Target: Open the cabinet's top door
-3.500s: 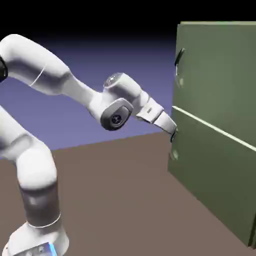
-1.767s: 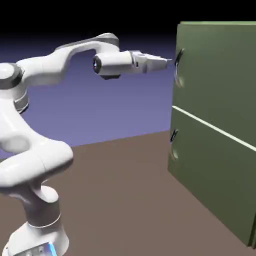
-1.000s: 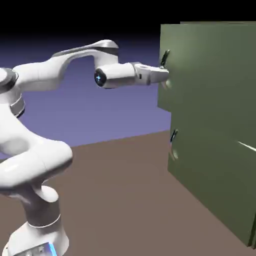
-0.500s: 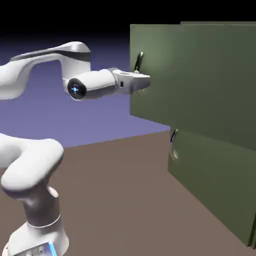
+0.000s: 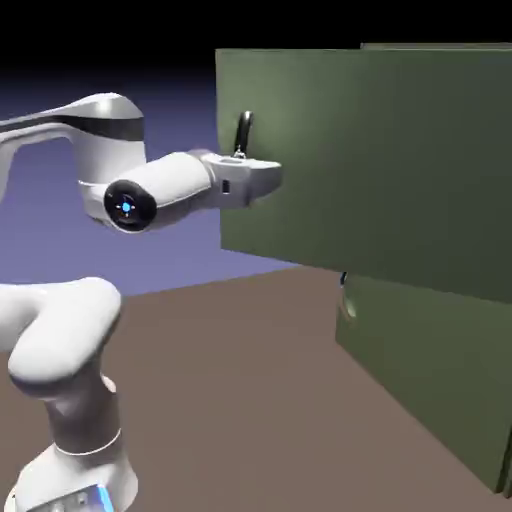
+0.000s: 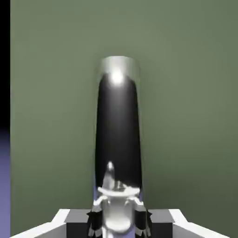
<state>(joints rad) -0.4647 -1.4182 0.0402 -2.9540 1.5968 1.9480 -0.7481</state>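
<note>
The olive-green cabinet [image 5: 440,390] stands at the right of the exterior view. Its top door [image 5: 380,160] is swung well out to the left, away from the cabinet front. Near the door's free edge sits the short dark handle [image 5: 244,132]. My gripper [image 5: 243,158] is at the lower end of that handle, shut on it. In the hand view the handle [image 6: 117,130] rises as a large shiny dark bar from between the tips of my gripper [image 6: 117,219], with the top door [image 6: 186,116] filling the background.
The lower door [image 5: 430,350] stays closed; its small dark handle [image 5: 345,283] is partly hidden under the open door's bottom edge. The brown tabletop [image 5: 250,400] spreads before the cabinet, and the arm's white links [image 5: 60,340] rise at the left.
The top door has swung further open to the left, drawn by my gripper on its handle. The hand and forearm have moved left and slightly down with it.
</note>
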